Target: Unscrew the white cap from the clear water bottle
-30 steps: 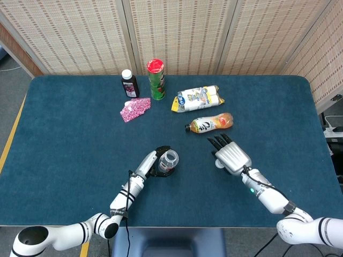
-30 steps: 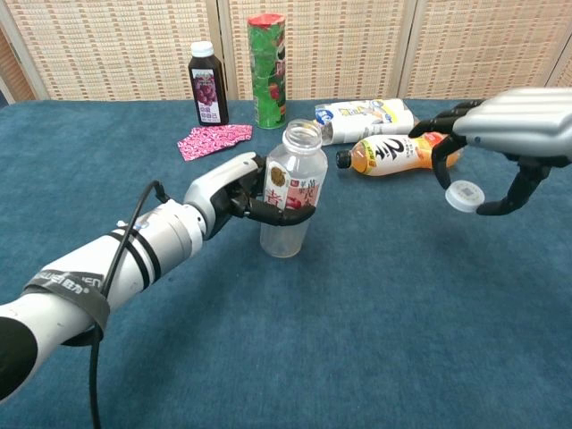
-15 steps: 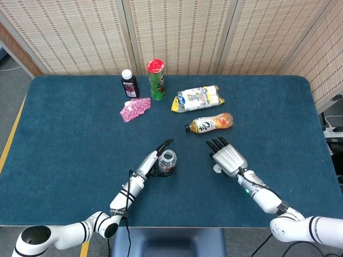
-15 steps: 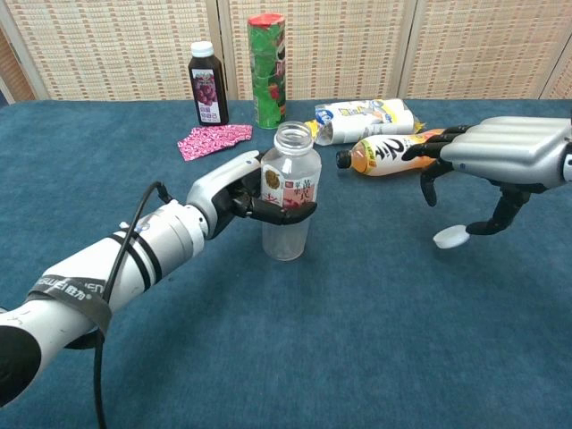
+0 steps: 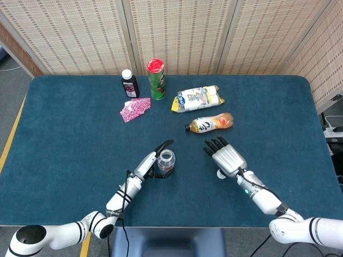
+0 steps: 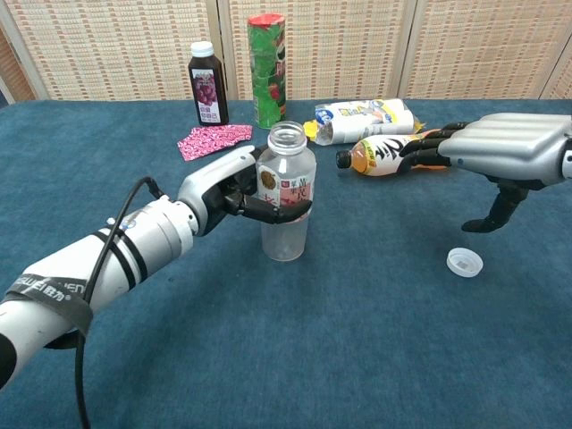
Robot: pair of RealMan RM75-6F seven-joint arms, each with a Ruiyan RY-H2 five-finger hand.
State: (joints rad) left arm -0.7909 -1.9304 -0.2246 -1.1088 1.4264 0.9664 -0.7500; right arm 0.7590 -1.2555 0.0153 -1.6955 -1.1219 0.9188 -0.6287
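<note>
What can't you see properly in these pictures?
- White plastic cap: in the head view the right hand covers part of it.
- Clear plastic water bottle: in the chest view the left hand covers part of its label.
- Small dark juice bottle: label print too small, both views.

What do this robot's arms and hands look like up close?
Both arms are glossy white tubes with black bands at the joints. The left hand has a silver back and black fingers; a black cable loops along its forearm. The right hand matches, with ribbed silver knuckles.
</note>
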